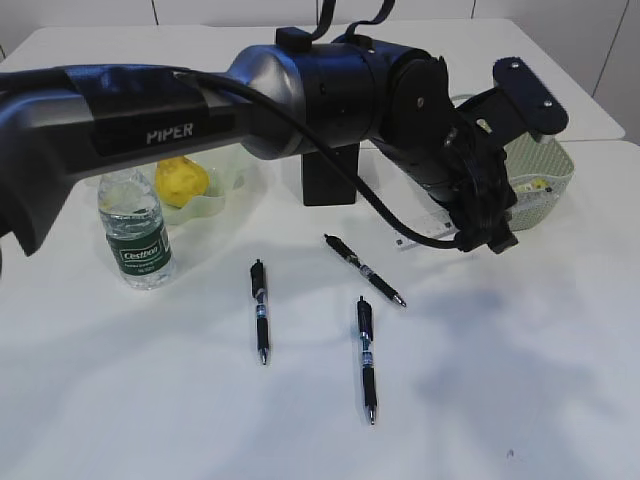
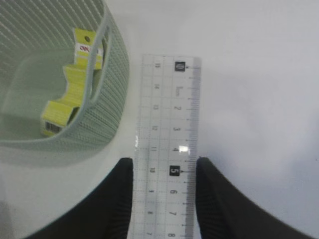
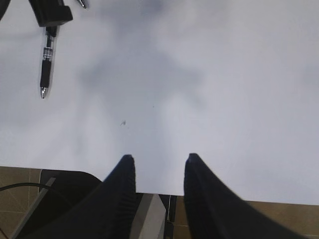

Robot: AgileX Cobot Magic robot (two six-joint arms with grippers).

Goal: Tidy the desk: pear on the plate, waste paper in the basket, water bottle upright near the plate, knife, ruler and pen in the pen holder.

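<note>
The clear ruler [image 2: 167, 129] is held up beside the green basket [image 2: 107, 99], and both fingers of my left gripper [image 2: 165, 160] press against its long edges. From outside, that gripper [image 1: 485, 240] is raised above the table, with the ruler [image 1: 428, 238] sticking out to its left. The yellow waste paper [image 2: 75, 94] lies inside the basket [image 1: 548, 170]. The pear [image 1: 180, 180] rests on the wavy plate [image 1: 225, 195], and the water bottle [image 1: 135, 232] stands upright next to it. Behind the arm is the black pen holder [image 1: 330, 178]. Three pens [image 1: 260, 310] [image 1: 365, 270] [image 1: 367, 360] lie flat. The knife is out of view. My right gripper [image 3: 157, 157] is open and empty.
The left arm [image 1: 300, 90] stretches across the table from the left, above the plate and the pen holder. The right gripper hangs over the table's front edge [image 3: 239, 195]; one pen [image 3: 46, 69] lies at its far left.
</note>
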